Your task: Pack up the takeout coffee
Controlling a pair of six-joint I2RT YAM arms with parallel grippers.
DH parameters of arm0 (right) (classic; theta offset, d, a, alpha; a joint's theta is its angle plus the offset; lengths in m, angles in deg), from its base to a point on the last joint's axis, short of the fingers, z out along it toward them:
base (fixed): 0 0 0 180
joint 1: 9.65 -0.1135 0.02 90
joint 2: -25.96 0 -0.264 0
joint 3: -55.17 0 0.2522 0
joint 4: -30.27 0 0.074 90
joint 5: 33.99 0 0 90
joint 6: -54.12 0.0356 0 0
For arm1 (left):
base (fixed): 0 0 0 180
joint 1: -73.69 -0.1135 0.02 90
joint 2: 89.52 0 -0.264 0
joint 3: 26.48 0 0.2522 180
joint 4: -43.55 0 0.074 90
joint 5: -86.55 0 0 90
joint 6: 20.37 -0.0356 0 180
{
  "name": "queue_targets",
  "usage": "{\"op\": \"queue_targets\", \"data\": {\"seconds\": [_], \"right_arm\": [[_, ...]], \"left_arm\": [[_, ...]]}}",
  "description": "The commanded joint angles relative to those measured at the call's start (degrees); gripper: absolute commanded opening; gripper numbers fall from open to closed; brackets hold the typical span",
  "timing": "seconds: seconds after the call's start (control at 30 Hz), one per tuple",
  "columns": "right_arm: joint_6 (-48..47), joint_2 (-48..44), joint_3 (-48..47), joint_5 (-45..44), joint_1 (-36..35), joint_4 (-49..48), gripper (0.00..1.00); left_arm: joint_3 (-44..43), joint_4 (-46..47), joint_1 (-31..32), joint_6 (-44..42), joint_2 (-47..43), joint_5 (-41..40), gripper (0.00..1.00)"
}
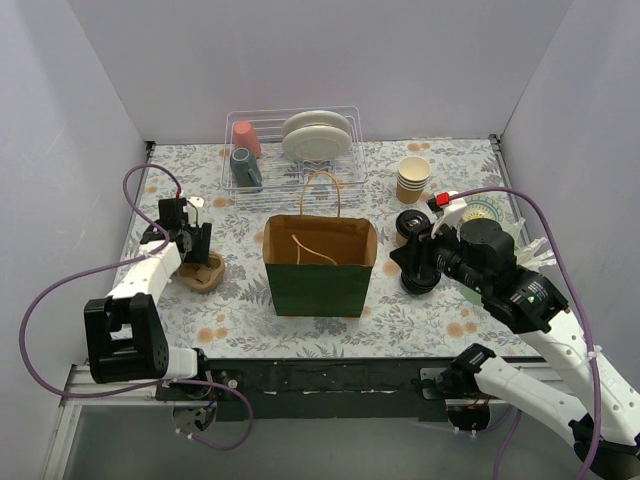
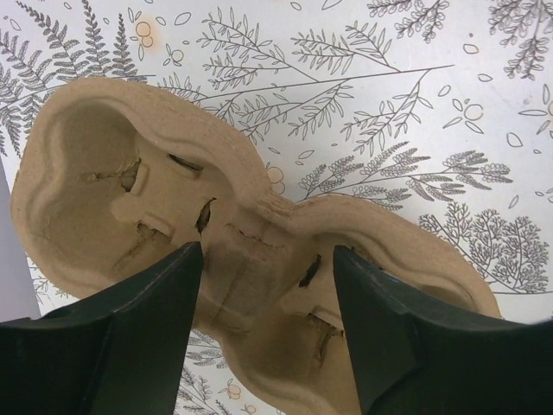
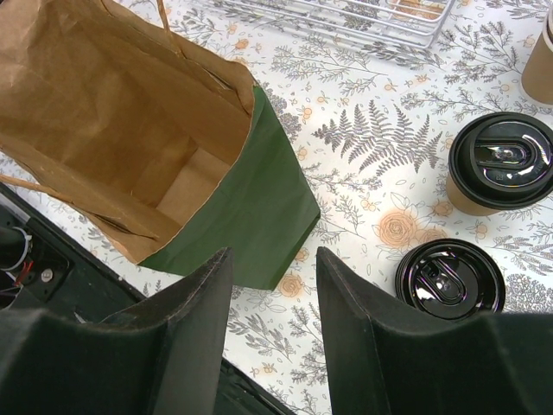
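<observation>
The takeout coffee (image 3: 499, 162), a kraft cup with a black lid, stands upright on the table right of the bag; it also shows in the top view (image 1: 408, 224). A loose black lid (image 3: 449, 277) lies just in front of it. My right gripper (image 3: 274, 259) is open and empty above the table, between the green paper bag (image 3: 251, 207) and the lid; in the top view it (image 1: 408, 266) is beside the bag (image 1: 320, 275). The bag stands open. My left gripper (image 2: 266, 259) is open, its fingers on either side of the narrow middle of a pulp cup carrier (image 2: 112, 173).
A stack of lidless tan cups (image 1: 413, 180) stands behind the coffee. A wire dish rack (image 1: 295, 150) with plates and cups is at the back. The pulp carrier (image 1: 205, 272) lies at the left. White walls enclose the table.
</observation>
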Motion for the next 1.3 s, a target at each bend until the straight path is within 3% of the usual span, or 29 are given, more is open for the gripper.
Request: {"op": "queue_targets", "data": {"seconds": [0.0, 0.2, 0.53, 1.1, 1.27], "right_arm": [[-1.16, -0.58, -0.73, -0.38, -0.11, -1.74, 0.52], [-1.25, -0.32, -0.21, -0.38, -0.11, -2.53, 0.52], [-1.69, 0.56, -0.73, 0.06, -0.11, -3.67, 0.51], [-3.09, 1.79, -1.17, -0.64, -0.11, -3.94, 0.52], [-2.92, 1.88, -0.73, -0.73, -0.11, -4.38, 0.52]], "left_arm": [[-2.21, 0.36, -0.54, -0.61, 2.06, 0.01, 0.58], [-4.15, 0.96, -0.54, -1.39, 1.63, -4.90, 0.57], [-4.15, 0.01, -1.51, -0.87, 1.89, -1.31, 0.58], [-5.12, -1.58, -1.51, 2.56, 2.86, -0.08, 0.39], [-5.99, -0.70, -1.59, 4.40, 0.31, 2.56, 0.42]]}}
